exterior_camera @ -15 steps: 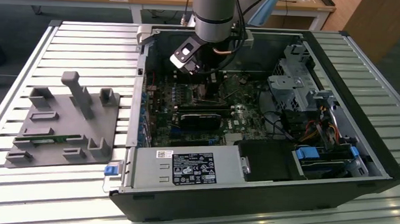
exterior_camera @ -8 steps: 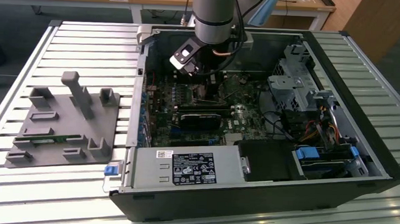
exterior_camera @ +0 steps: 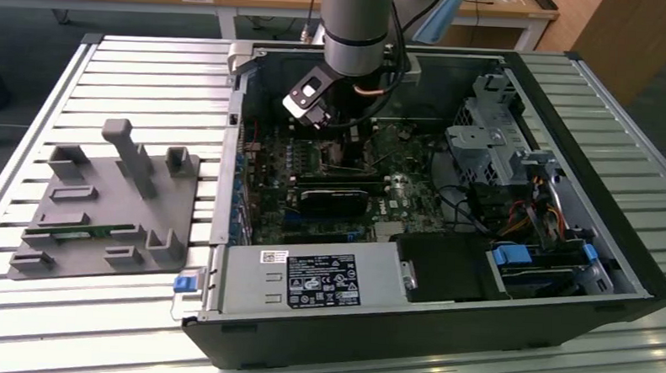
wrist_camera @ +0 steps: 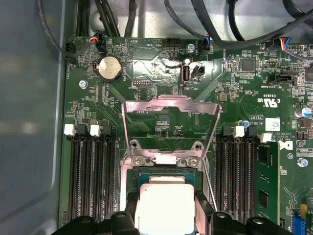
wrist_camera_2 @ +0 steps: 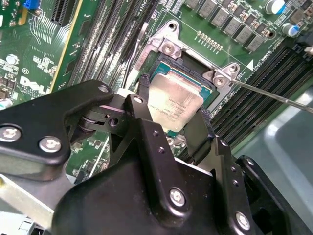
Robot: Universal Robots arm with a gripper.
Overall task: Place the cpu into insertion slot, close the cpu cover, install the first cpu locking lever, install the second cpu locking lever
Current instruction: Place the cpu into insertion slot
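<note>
In both wrist views my gripper point(wrist_camera_2: 172, 113) is shut on the cpu point(wrist_camera_2: 175, 103), one black finger on each of two opposite edges. The silver-grey cpu point(wrist_camera: 164, 205) sits low over the insertion slot point(wrist_camera_2: 168, 66); I cannot tell whether it rests in it. The cpu cover point(wrist_camera: 168, 104), a silvery frame with a window, stands swung open beyond the insertion slot point(wrist_camera: 128, 178). A thin wire locking lever point(wrist_camera_2: 274, 95) sticks out from the slot's corner. In the exterior view my gripper point(exterior_camera: 337, 144) reaches down into the open computer case point(exterior_camera: 417, 325).
Memory slots point(wrist_camera: 90, 166) flank the socket on both sides, with one module point(wrist_camera: 266, 181) fitted. A black expansion card point(exterior_camera: 332, 199) lies just in front of the socket. A grey fixture plate point(exterior_camera: 96, 201) sits on the slatted table at the exterior view's left.
</note>
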